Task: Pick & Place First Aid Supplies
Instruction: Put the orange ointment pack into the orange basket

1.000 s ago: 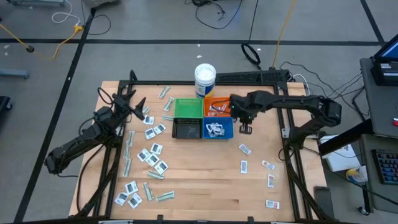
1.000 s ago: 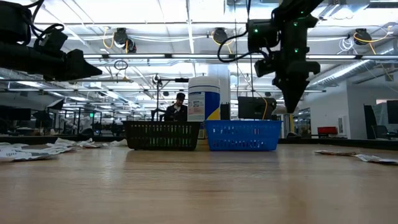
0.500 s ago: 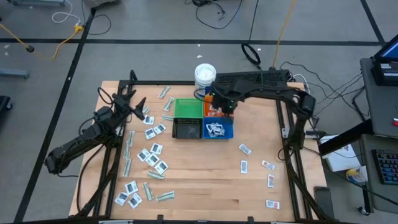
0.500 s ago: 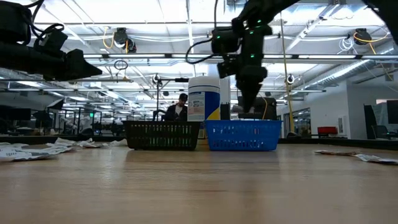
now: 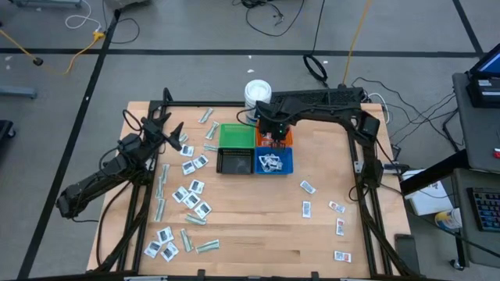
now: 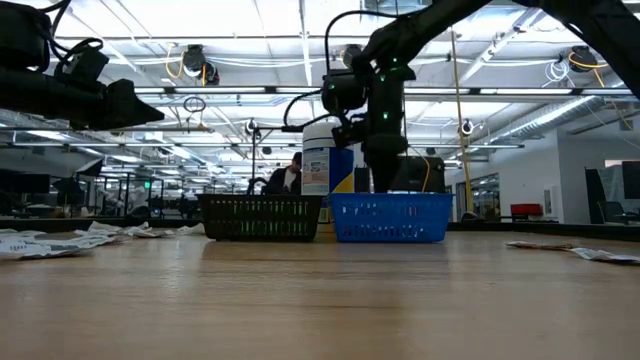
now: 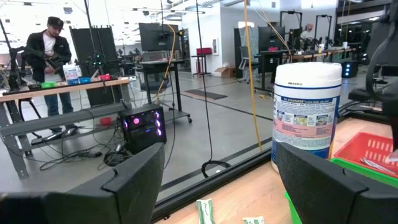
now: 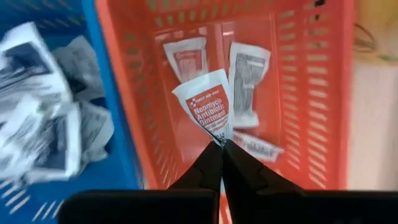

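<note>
Drop the packet into the orange bin

Right gripper pinches a red-print packet by its corner, hanging over the orange bin — lower, then release cleanly so it clears the blue bin. Left gripper waits spread, holding nothing

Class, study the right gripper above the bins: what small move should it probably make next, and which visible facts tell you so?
Probably open and drop. The right gripper is shut on a red-print packet hanging directly over the orange bin, where similar packets already lie, so releasing should land it there. The left gripper waits, open, at the table's left.
</note>
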`<control>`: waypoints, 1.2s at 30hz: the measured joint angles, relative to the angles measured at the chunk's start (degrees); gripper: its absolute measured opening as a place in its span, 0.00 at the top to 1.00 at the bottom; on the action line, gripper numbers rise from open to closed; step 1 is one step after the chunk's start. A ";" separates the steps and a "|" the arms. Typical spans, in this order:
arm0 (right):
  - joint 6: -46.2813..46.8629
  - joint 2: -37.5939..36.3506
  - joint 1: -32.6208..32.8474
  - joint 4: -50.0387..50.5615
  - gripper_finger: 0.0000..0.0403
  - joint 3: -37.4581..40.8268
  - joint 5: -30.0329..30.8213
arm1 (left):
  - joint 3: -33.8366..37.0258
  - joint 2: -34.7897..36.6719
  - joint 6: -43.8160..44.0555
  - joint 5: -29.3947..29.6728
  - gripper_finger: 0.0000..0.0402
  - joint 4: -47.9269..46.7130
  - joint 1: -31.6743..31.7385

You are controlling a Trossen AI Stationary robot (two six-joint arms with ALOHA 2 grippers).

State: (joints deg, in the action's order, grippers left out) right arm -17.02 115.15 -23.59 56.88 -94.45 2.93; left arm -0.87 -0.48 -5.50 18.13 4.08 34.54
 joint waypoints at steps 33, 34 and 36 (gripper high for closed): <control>31.82 -9.79 6.38 7.19 0.58 2.30 4.32 | 0.00 -0.01 0.00 0.01 0.23 0.00 0.01; 32.62 -10.81 7.02 6.92 0.58 3.16 4.31 | -0.01 0.00 0.00 0.02 0.23 0.00 -0.01; 33.96 -13.39 8.63 5.29 0.59 6.01 4.36 | 0.00 -0.01 0.00 0.02 0.23 0.00 0.00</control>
State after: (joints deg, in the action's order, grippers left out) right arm 16.94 101.76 -14.96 62.18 -88.44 7.29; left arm -0.87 -0.49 -5.50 18.15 4.08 34.53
